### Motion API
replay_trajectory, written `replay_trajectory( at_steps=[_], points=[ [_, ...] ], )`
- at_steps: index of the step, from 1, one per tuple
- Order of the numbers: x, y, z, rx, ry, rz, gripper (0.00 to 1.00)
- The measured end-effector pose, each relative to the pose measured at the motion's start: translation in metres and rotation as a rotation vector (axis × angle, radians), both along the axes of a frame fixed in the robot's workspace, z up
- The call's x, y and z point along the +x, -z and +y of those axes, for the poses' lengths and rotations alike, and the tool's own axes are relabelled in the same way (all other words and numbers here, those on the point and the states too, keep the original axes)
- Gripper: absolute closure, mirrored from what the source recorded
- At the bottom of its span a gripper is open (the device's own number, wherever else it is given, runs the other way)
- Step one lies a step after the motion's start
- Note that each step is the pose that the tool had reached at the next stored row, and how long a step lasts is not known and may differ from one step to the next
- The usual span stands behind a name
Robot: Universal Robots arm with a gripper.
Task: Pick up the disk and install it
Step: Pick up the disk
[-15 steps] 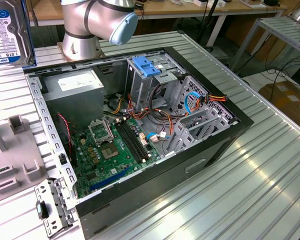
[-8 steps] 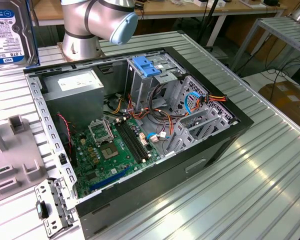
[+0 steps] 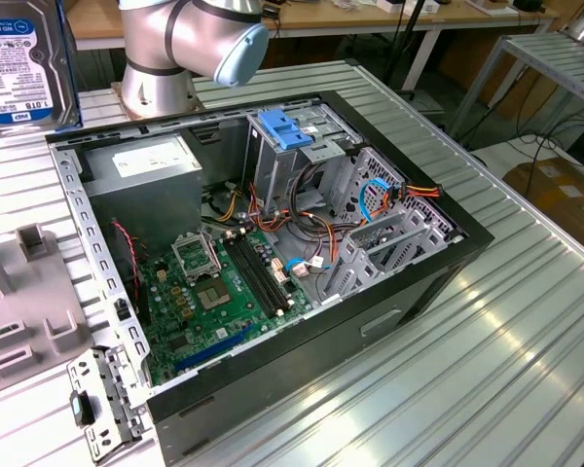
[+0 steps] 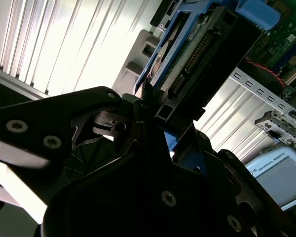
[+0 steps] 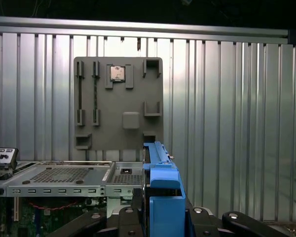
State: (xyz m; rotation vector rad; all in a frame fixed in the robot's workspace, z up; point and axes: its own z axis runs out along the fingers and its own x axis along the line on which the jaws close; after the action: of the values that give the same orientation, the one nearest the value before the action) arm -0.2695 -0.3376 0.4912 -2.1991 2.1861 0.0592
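The disk [image 3: 21, 60], silver with a white label and a blue band, hangs high at the exterior view's far left, above the table and left of the open computer case [image 3: 448, 255]. In the second wrist view the disk [image 4: 197, 47] shows edge-on with its connector row and blue rails, and my gripper [image 4: 155, 116] is shut on it, black fingers either side. In the first wrist view its blue carrier rail [image 5: 163, 185] rises between the gripper's fingers [image 5: 133, 217], above the case's edge.
Inside the case are a green motherboard [image 3: 219, 287], a grey power supply box [image 3: 154, 165] and a drive cage with a bare blue bracket [image 3: 287, 129]. A grey fixture plate [image 5: 118, 103] lies on the ribbed table left of the case. The arm's base [image 3: 161, 58] stands behind.
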Motion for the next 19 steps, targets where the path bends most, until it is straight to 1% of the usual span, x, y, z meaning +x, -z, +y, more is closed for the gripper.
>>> replay_trajectory(
  at_steps=[17,19],
  points=[
    [0.0133,0.0001,-0.0006,0.0000,0.000,0.0011,0.63],
    [0.0178,0.0001,-0.0008,0.0000,0.000,0.0015,0.63]
  ],
)
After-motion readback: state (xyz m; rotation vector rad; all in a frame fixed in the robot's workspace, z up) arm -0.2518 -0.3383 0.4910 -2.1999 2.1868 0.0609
